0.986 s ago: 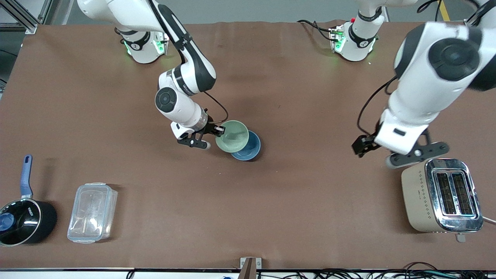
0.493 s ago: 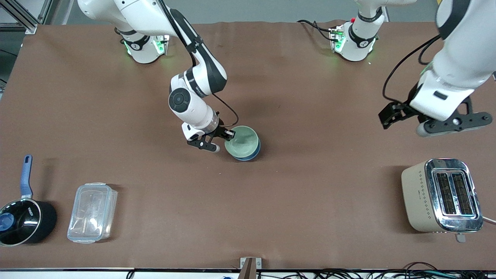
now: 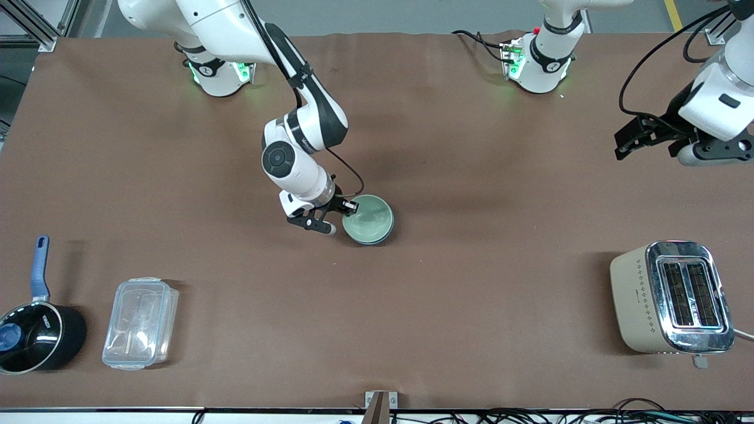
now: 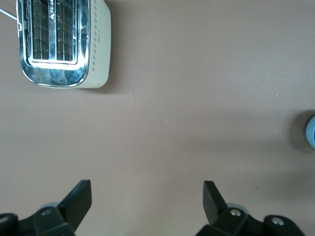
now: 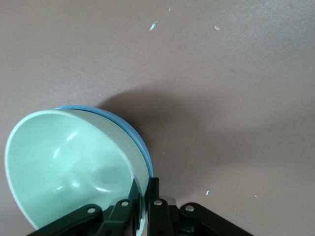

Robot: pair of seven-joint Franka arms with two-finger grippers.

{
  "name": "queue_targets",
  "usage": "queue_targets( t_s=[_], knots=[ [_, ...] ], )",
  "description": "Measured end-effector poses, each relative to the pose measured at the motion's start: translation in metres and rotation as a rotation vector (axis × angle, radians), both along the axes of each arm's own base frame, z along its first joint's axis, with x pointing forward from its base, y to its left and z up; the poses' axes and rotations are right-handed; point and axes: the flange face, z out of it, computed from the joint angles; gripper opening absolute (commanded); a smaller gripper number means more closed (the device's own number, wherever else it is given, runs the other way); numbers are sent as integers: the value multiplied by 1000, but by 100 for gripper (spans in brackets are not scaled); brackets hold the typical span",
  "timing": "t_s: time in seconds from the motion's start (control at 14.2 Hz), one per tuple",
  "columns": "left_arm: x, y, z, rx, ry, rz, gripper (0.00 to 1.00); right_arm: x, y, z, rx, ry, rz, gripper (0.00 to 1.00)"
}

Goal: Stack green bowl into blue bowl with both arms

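Observation:
The green bowl [image 3: 368,219] sits nested inside the blue bowl [image 3: 381,237] in the middle of the table; only a thin blue rim shows around it. My right gripper [image 3: 347,208] is shut on the green bowl's rim on the side toward the right arm's end. The right wrist view shows the green bowl [image 5: 69,167] inside the blue bowl [image 5: 129,129], with my right gripper [image 5: 144,196] pinching its rim. My left gripper [image 3: 648,141] is open and empty, up over the left arm's end of the table; in the left wrist view [image 4: 146,196] its jaws stand wide apart.
A beige toaster [image 3: 668,297] stands near the front camera at the left arm's end, also in the left wrist view [image 4: 61,42]. A clear plastic box [image 3: 140,323] and a black pot with a blue handle [image 3: 35,330] lie at the right arm's end.
My right gripper has carried the green bowl over the blue bowl and lowered it in. My left arm has lifted away toward its base end.

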Motion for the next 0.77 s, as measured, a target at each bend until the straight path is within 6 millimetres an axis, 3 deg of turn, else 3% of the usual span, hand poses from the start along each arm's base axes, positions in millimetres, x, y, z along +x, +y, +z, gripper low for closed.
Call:
queue_targets(
  t_s=[0.07,0.14,0.35,0.49,0.63,0.77],
  knots=[
    [-5,1,1,1,-1,-6,100,0,1,-1,0,-1,0,94],
    [-8,2,2,2,-1,-8,100,1,1,0,1,-2,0,100],
    [-14,5,4,2,-3,-23,100,7,-2,5,3,-13,-7,100],
    [-14,5,5,3,-3,-54,100,21,-14,19,-13,-15,-7,100],
    [-14,5,4,3,-2,-75,100,40,-38,54,-84,17,39,100],
    [-14,5,4,3,-2,-78,100,57,-69,103,-158,56,67,100]
  ],
)
